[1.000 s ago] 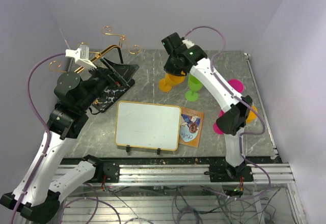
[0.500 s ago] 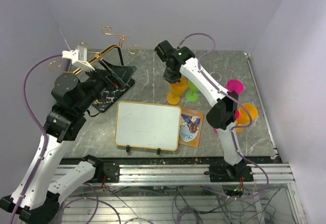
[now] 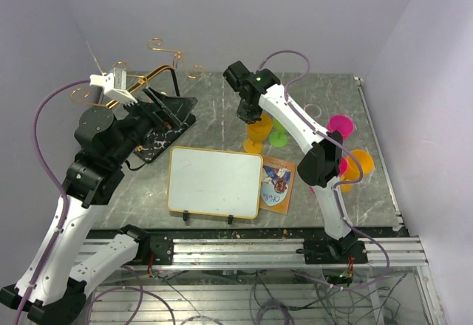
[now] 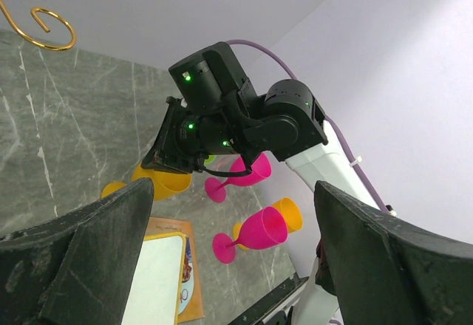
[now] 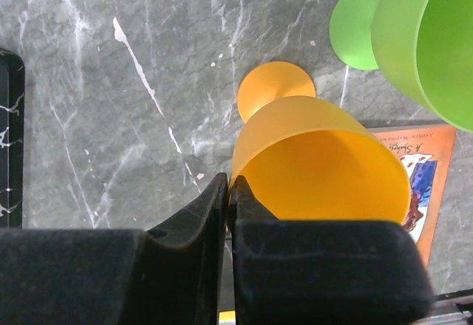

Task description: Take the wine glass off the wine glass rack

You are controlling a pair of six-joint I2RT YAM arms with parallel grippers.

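Note:
The wine glass rack stands at the back left: marble-look base (image 3: 171, 122), black loop (image 3: 174, 81), gold curled arms (image 3: 159, 45). No glass hangs on the arms that show. My right gripper (image 3: 248, 111) is shut on the rim of an orange wine glass (image 3: 258, 131), one finger inside and one outside the bowl (image 5: 318, 170). The glass is nearly upright, its foot (image 5: 275, 89) at or just above the table, beside a green glass (image 3: 279, 134). My left gripper (image 4: 233, 188) is wide open and empty, raised over the rack base (image 3: 151, 107).
A whiteboard (image 3: 214, 181) and an orange card (image 3: 278, 183) lie in the middle front. Two pink glasses (image 4: 247, 170) (image 4: 259, 229) and another orange glass (image 3: 361, 164) stand at the right. Walls close in on the left, back and right.
My right gripper has carried the orange glass from a tilted hold down to stand near-upright beside the green glass. The left arm has shifted slightly.

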